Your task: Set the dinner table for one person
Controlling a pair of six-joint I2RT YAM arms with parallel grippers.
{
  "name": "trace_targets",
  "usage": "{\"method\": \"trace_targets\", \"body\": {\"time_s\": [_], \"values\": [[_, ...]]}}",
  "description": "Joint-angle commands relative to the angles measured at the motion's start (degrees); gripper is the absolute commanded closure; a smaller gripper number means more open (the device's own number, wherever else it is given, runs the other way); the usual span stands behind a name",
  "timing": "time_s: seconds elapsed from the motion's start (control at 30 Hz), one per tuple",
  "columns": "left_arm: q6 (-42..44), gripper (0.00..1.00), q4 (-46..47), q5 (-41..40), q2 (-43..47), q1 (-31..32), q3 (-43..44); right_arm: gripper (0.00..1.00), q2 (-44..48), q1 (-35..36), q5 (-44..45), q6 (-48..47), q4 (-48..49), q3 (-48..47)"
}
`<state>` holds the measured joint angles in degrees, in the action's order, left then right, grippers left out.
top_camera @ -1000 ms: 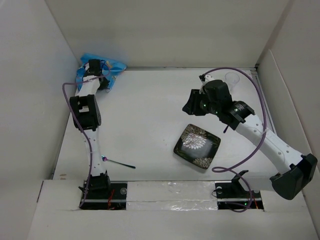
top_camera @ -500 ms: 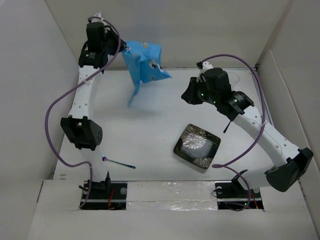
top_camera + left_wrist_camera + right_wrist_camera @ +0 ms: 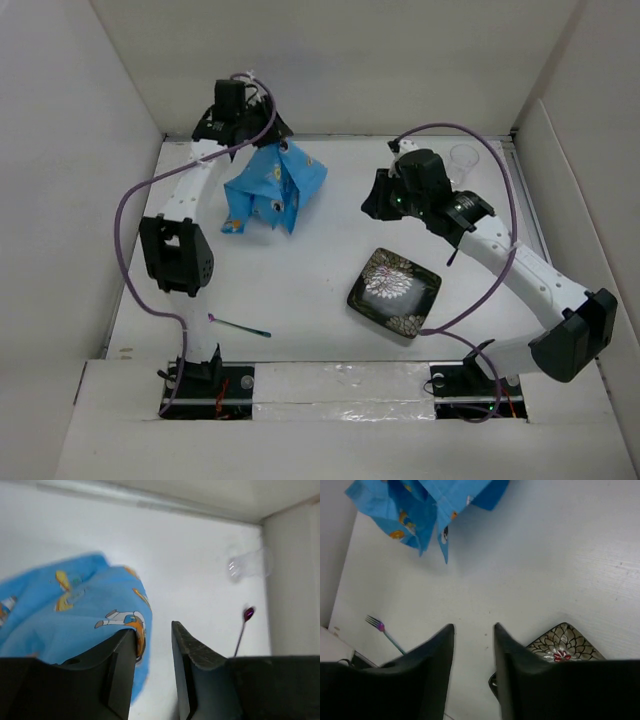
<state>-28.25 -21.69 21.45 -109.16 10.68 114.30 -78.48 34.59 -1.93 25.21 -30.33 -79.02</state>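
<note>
Now: white desk (image 3: 320,250) spread under both arms, walled by white panels (image 3: 330,70). Left tool (image 3: 154,630) raised near the far wall, fingers apart, nothing in the gap; blue cartoon cloth (image 3: 268,190) bunched just below, beside one finger. Right tool (image 3: 474,630) likewise parted and empty, above bare desk between cloth and patterned plate (image 3: 393,293). Fork (image 3: 238,325) at near left; clear glass (image 3: 463,157) at far right.

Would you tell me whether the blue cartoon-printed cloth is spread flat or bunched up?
Bunched up: the blue cartoon-printed cloth forms a crumpled peak with overlapping folds, not a flat sheet.
</note>
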Motion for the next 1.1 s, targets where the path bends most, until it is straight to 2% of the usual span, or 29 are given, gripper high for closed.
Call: {"method": "trace_targets", "body": {"time_s": [0.0,0.03,0.07,0.1,0.17,0.23,0.33,0.4,0.5,0.53,0.57,0.6,0.63,0.67,0.7,0.77,0.8,0.83,0.9,0.97,1.0,1.07], "values": [[2.84,0.69,-2.21,5.44,-3.42,3.11,-2.94,0.78,-1.06,-0.05,-0.61,2.56,3.69,2.99],[3.28,0.67,-2.74,3.01,-4.03,4.95,-2.07,0.92,-1.24,0.56,-1.14,2.91,4.74,3.52],[3.99,0.65,-3.52,2.37,-4.39,8.97,-1.37,1.00,-1.59,1.09,-1.49,3.70,5.27,4.48],[4.60,0.61,-4.05,1.76,-5.00,10.92,-0.14,1.00,-2.55,1.09,-1.93,3.96,6.41,4.67],[4.35,0.60,-5.63,1.84,-6.76,15.31,3.81,1.00,-3.61,2.49,-1.85,4.32,6.94,4.50],[3.03,0.59,-4.68,3.15,-6.50,17.00,5.75,1.00,-4.92,3.11,-1.67,4.58,7.30,4.14],[1.71,0.48,-3.18,1.85,-3.79,17.01,6.11,1.00,-5.89,3.82,-1.58,4.93,8.61,4.31],[1.97,0.41,-2.48,-5.05,-1.06,14.74,4.19,1.00,-7.12,4.43,-1.49,5.20,9.49,4.58],[1.54,0.41,1.64,-16.30,8.06,11.57,-7.47,0.96,-9.06,5.57,-1.06,5.81,10.81,4.23],[1.18,0.42,3.48,-17.92,14.09,8.51,-11.52,0.95,-9.67,6.19,-1.05,6.16,11.60,4.05],[-1.43,0.44,7.59,-20.03,17.29,6.57,-21.13,0.95,-10.20,6.19,-0.88,6.60,12.04,3.88],[-3.37,0.51,9.63,-20.92,20.28,4.37,-26.36,0.95,-11.16,6.89,-0.70,6.78,12.22,3.79],[-5.30,0.56,11.91,-20.84,25.96,-1.13,-31.28,0.97,-11.69,7.42,-0.70,6.95,12.92,3.79],[-7.24,0.61,15.77,-19.88,28.37,-4.06,-41.08,1.00,-12.22,7.95,-0.70,7.30,13.27,3.62],[-10.56,0.72,17.37,-16.48,30.22,-6.78,-45.35,1.00,-13.18,7.95,-0.62,7.31,13.45,3.44],[-12.35,0.82,19.31,-12.16,32.78,-13.62,-54.22,1.00,-13.81,9.35,-0.53,7.48,13.19,2.91],[-13.14,0.91,18.88,-9.70,32.70,-14.88,-56.01,1.00,-13.89,9.36,-0.53,7.48,13.19,2.91],[-13.49,0.92,17.92,-9.33,32.87,-15.68,-59.16,1.00,-14.16,9.97,-0.44,7.48,13.27,2.91],[-15.15,0.87,17.21,-9.32,33.05,-16.21,-62.43,1.00,-14.33,10.50,-0.09,7.40,13.45,2.74],[-17.53,0.70,19.21,-9.76,33.58,-16.74,-67.18,1.00,-14.86,10.50,-0.09,7.40,13.72,2.56],[-18.67,0.57,20.45,-9.33,33.40,-18.05,-68.76,1.00,-15.04,10.50,-0.17,7.40,13.80,2.12],[-23.15,0.51,24.56,-8.80,31.65,-19.98,-72.19,1.00,-15.91,11.02,0.00,6.96,12.84,1.42]]}}
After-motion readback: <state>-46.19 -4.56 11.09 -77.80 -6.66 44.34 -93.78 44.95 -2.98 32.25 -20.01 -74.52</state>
